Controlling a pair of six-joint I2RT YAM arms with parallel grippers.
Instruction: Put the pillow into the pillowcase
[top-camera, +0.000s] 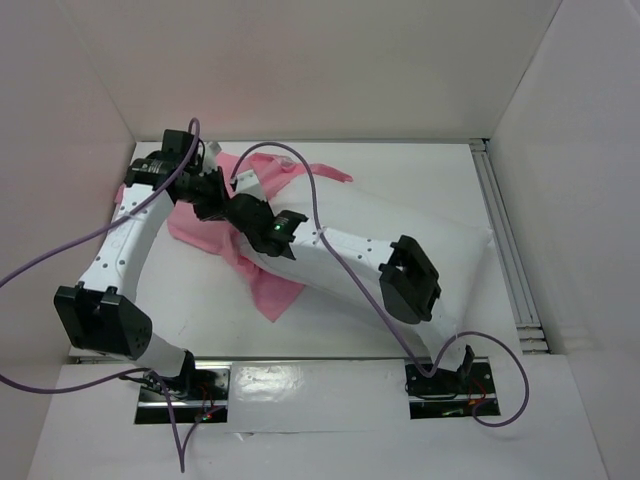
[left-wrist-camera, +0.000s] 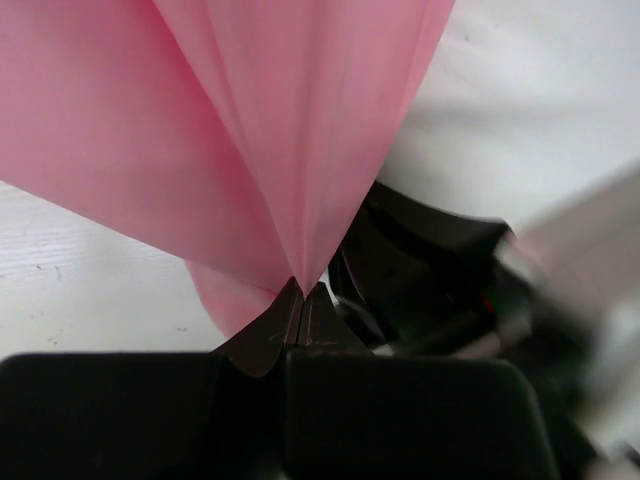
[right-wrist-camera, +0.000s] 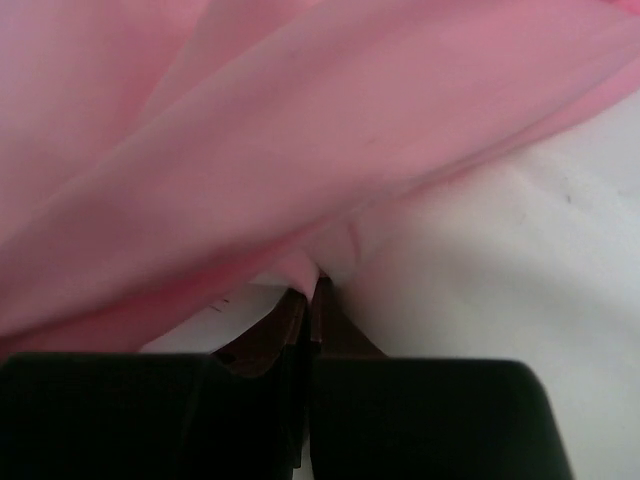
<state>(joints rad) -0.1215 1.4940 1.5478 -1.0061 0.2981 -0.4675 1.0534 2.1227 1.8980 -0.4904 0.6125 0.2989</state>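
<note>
The left tool (left-wrist-camera: 303, 292) has its fingers pressed together, pinching a fold of the pink satin pillowcase (top-camera: 270, 290). The cloth fans out from that pinch toward 12 o'clock in the left wrist view. The right tool (right-wrist-camera: 311, 287) is likewise closed on a gathered ridge of the same pink fabric, which fills the upper part of its wrist view.

In the top view the pillowcase lies crumpled on the white tabletop (top-camera: 200, 300), toward 10 o'clock from the centre. One corner reaches out toward 2 o'clock and another toward 6 o'clock. Both tools meet over it, close beside each other.

The white pillow (top-camera: 440, 235) lies flat, stretching from the centre out toward 3 o'clock. Its 9 o'clock end touches the pink cloth, under the right arm that crosses above it. How far that end sits inside the case cannot be told, as the arms cover the spot. A purple cable (top-camera: 310, 200) loops over the pillow.
</note>
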